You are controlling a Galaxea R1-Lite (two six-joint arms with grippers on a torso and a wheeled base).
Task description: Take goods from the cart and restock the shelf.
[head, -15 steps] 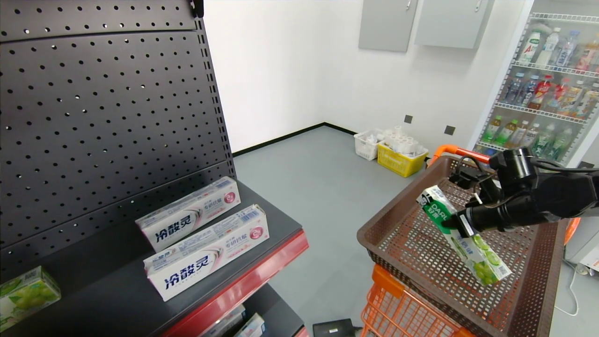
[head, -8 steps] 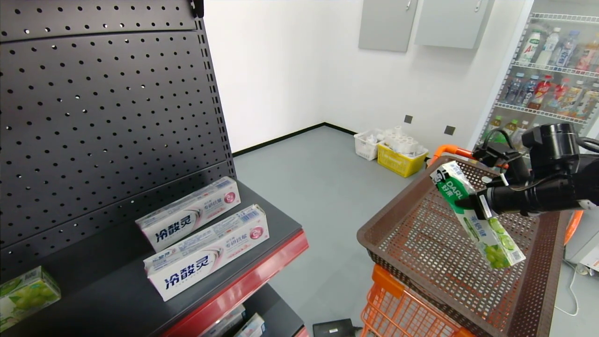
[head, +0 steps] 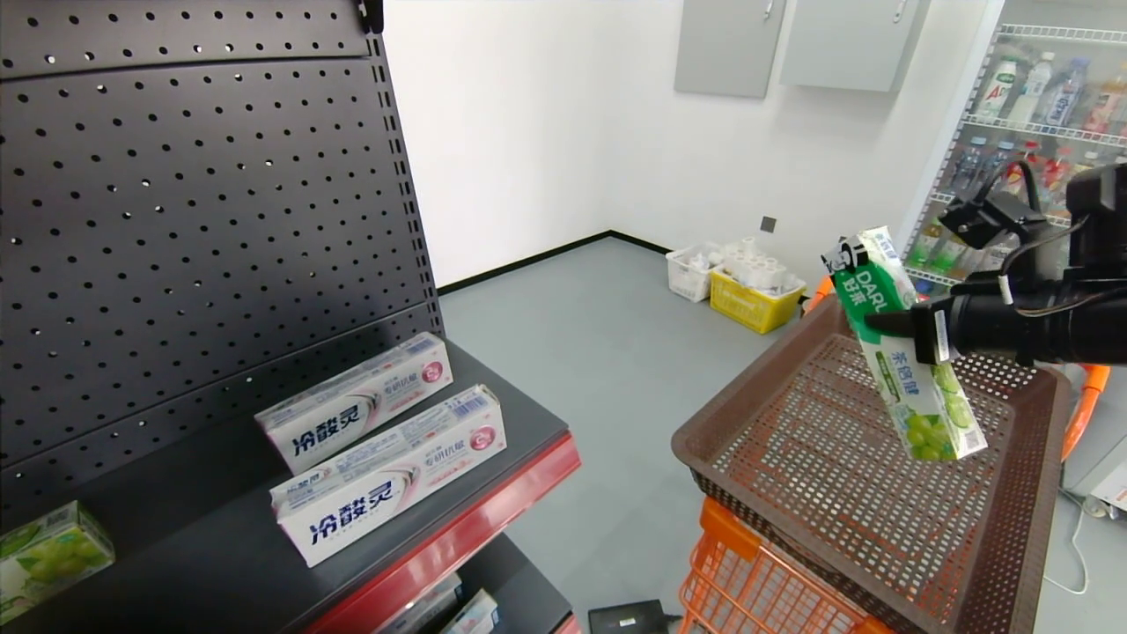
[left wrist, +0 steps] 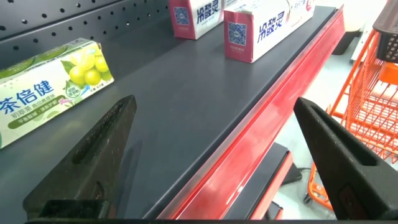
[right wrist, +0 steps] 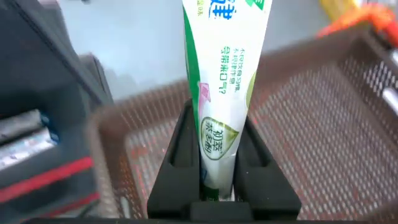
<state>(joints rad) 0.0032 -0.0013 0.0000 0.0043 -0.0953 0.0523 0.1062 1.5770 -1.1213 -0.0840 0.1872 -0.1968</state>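
Note:
My right gripper (head: 911, 339) is shut on a green and white toothpaste box (head: 907, 374), held tilted in the air above the brown cart basket (head: 766, 423). In the right wrist view the same box (right wrist: 219, 81) sticks out from between the gripper's fingers (right wrist: 180, 140). My left gripper (left wrist: 214, 158) stands open over the dark shelf board (left wrist: 186, 106). A matching green toothpaste box (left wrist: 53, 78) lies at the shelf's left end. Two white toothpaste boxes (head: 387, 471) (head: 357, 396) lie near the shelf's right end.
The shelf (head: 220, 537) has a red front edge (head: 467, 528) and a black pegboard back (head: 194, 194). The orange cart frame (head: 748, 581) sits under the basket. A drinks cooler (head: 1030, 132) stands behind it, with white and yellow bins (head: 748, 299) on the floor.
My right gripper has lifted the green toothpaste box up out of the brown basket, and the box now hangs more upright. The shelf goods have not moved.

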